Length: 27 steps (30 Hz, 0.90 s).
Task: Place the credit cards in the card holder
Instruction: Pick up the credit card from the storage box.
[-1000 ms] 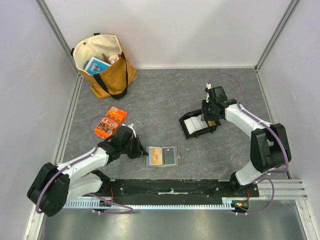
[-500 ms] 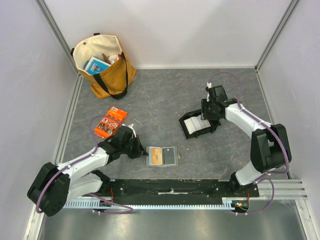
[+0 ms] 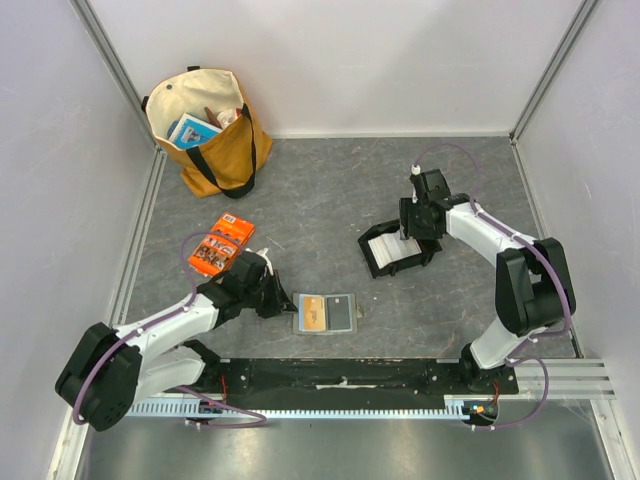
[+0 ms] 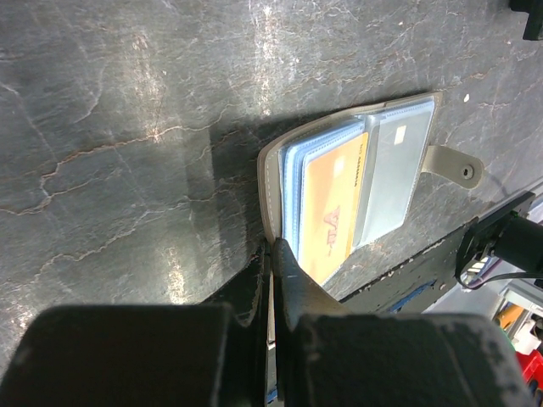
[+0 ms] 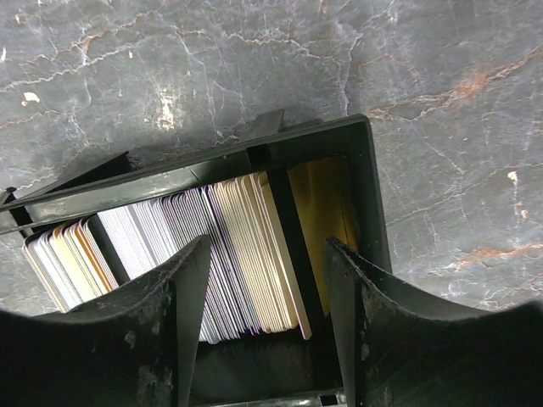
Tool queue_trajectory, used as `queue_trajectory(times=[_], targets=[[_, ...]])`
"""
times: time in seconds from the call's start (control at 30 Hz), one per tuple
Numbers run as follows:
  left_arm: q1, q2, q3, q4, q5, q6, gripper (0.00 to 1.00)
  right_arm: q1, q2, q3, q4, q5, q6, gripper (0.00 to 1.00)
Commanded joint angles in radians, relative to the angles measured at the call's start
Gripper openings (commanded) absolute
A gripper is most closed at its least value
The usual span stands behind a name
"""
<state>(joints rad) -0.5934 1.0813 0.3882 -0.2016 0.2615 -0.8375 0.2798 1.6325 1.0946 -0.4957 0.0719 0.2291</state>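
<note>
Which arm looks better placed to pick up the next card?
The right arm: its open jaws hang right over the pale plastic cards stacked in the black tray. The left arm is busy, jaws shut on the olive-grey card holder.

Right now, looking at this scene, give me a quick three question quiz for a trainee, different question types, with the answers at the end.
1. True or false: the card holder lies open.
2. The right pincer hangs over which? A. the tote bag; B. the black tray of credit cards; C. the orange packet.
3. Fill in: the ___ pincer is shut, at the card holder's edge.
Key: 1 true; 2 B; 3 the left pincer.
</note>
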Motion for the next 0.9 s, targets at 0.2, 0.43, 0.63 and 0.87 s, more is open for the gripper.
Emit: queue_trajectory(times=[0.2, 0.43, 0.63, 0.87], targets=[[-0.003, 0.026, 0.032, 0.034, 0.025, 0.041, 0.02, 0.004, 0.013, 0.002, -0.004, -0.041, -0.024, 0.55], [-0.003, 0.017, 0.029, 0.033, 0.024, 0.038, 0.02, 0.002, -0.017, 0.019, -0.015, -0.057, -0.020, 0.47], [-0.003, 0.017, 0.031, 0.031, 0.025, 0.038, 0.02, -0.001, -0.031, 0.025, -0.026, -0.069, -0.022, 0.40], [-0.002, 0.016, 0.031, 0.031, 0.025, 0.041, 0.02, -0.008, -0.048, 0.011, -0.026, -0.069, -0.020, 0.35]])
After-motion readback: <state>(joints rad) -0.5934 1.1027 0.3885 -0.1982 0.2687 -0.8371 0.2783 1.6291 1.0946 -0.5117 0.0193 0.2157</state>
